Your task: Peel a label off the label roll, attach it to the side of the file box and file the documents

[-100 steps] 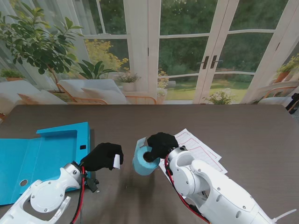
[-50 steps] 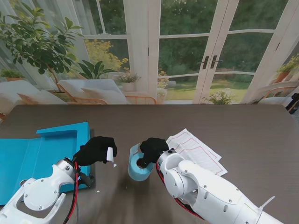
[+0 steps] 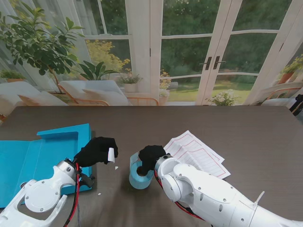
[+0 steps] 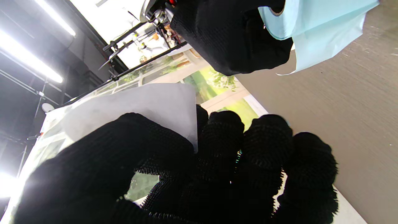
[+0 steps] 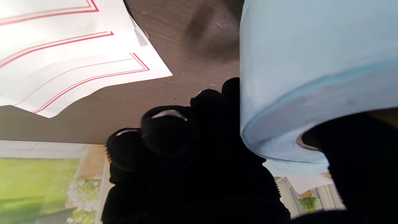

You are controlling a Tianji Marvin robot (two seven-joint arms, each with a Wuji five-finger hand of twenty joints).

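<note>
My left hand point(image 3: 96, 151), in a black glove, is shut on a small white label point(image 3: 111, 154) pinched between thumb and fingers; the left wrist view shows the label point(image 4: 149, 107) sticking up behind the thumb. The light-blue label roll point(image 3: 138, 176) sits at the table's middle, near me. My right hand point(image 3: 150, 157) is shut on it, thumb inside the core, fingers point(image 5: 169, 126) on the outer wall of the roll point(image 5: 311, 62). The blue file box point(image 3: 45, 153) lies open and flat on the left. The white documents point(image 3: 198, 152) with red lines lie right of the roll.
A small white scrap point(image 3: 99, 194) lies on the dark table point(image 3: 255, 137) near my left forearm, and another speck point(image 3: 116, 167) sits beside the label. The box's raised side wall point(image 3: 64, 131) faces away from me.
My right hand has carried the roll nearer to me and slightly left, down to the table. My left hand with the label has moved only slightly left.
</note>
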